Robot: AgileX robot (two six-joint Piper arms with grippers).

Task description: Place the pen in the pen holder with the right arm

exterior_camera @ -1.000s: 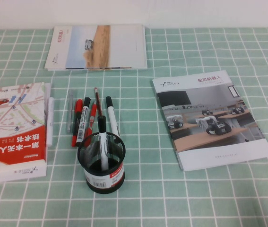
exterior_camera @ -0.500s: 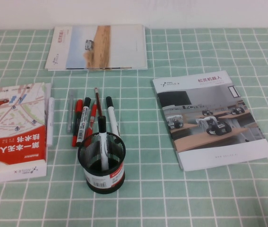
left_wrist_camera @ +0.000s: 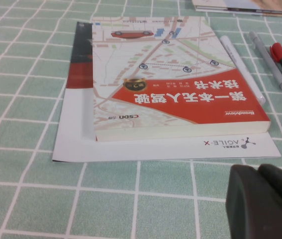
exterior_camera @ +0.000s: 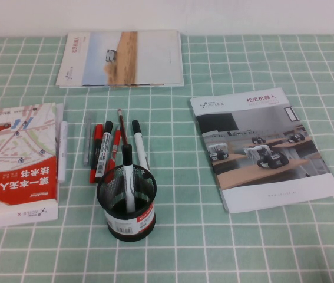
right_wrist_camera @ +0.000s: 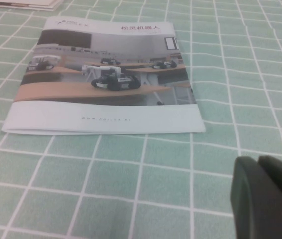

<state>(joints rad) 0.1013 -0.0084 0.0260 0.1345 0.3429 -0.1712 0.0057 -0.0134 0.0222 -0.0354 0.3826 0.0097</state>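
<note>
The black wire-mesh pen holder (exterior_camera: 126, 203) stands upright on the green checked cloth near the front middle. A white-barrelled pen with a black cap (exterior_camera: 128, 177) stands inside it, cap up. A second similar white pen (exterior_camera: 139, 144) lies flat just behind the holder. Neither arm shows in the high view. My left gripper (left_wrist_camera: 258, 170) is shut and empty, low over the cloth in front of the map-cover book (left_wrist_camera: 170, 84). My right gripper (right_wrist_camera: 258, 162) is shut and empty, low over the cloth in front of the robot brochure (right_wrist_camera: 106, 84).
Red pens (exterior_camera: 96, 150), a grey pen (exterior_camera: 87, 138) and a thin brown pencil (exterior_camera: 121, 125) lie behind the holder. A white pen (exterior_camera: 62, 150) lies beside the map-cover book (exterior_camera: 16, 162). The robot brochure (exterior_camera: 264, 147) is on the right, another booklet (exterior_camera: 122, 59) at the back.
</note>
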